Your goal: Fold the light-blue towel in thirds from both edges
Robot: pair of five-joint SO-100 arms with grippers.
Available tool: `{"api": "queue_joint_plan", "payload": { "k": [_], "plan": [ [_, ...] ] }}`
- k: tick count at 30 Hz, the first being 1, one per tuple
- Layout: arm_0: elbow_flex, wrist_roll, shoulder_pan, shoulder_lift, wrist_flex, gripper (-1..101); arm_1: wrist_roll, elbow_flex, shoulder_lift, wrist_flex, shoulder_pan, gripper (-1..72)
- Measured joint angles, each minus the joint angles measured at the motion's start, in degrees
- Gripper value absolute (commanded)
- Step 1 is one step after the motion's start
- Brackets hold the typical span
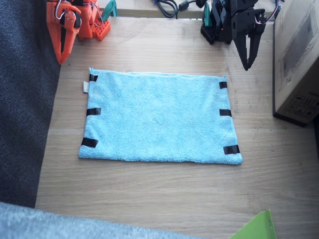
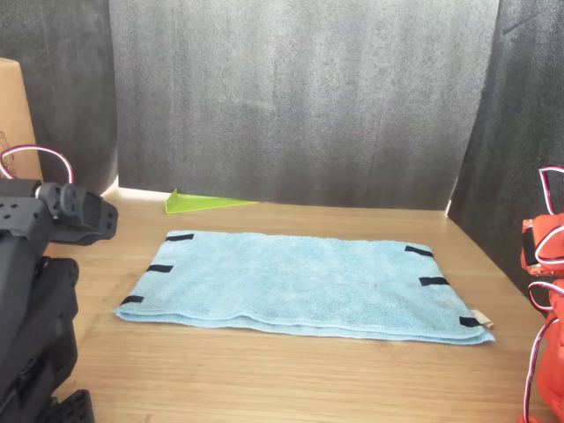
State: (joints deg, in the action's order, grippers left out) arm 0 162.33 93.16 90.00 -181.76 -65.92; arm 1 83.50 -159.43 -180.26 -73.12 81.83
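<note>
- Towel flat on tabletop, mid-way between both arms.
- Right hand beyond one short edge, left hand beyond the other, both clear of towel.
- Box beside left arm.
- Wedge at tabletop's opposite edge.

A light wooden table is filling most of the fixed view, its grain running across. Dark grey foam-like sheeting is standing as a backdrop behind it in the front view, and a dark grey surface is lying beside the table's edge. A cardboard box is sitting at one side. Daylight is falling softly over the wood.
</note>
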Motion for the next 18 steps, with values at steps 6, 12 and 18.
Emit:
{"api": "queue_joint_plan", "payload": {
  "k": [6, 12, 18],
  "plan": [
    [-3.87, -1.67, 1.05, 5.1, 0.53, 0, 0.0, 8.26, 2.37, -1.32, 1.93, -0.1],
    [-21.45, -2.81, 3.25, 34.63, 3.34, 0, -4.83, 30.06, 32.87, -1.76, 5.36, -0.1],
    [-36.21, -2.81, 2.9, 56.34, 0.88, 0, -4.13, 49.83, 71.1, -4.83, 7.21, -0.1]
  ]
}}
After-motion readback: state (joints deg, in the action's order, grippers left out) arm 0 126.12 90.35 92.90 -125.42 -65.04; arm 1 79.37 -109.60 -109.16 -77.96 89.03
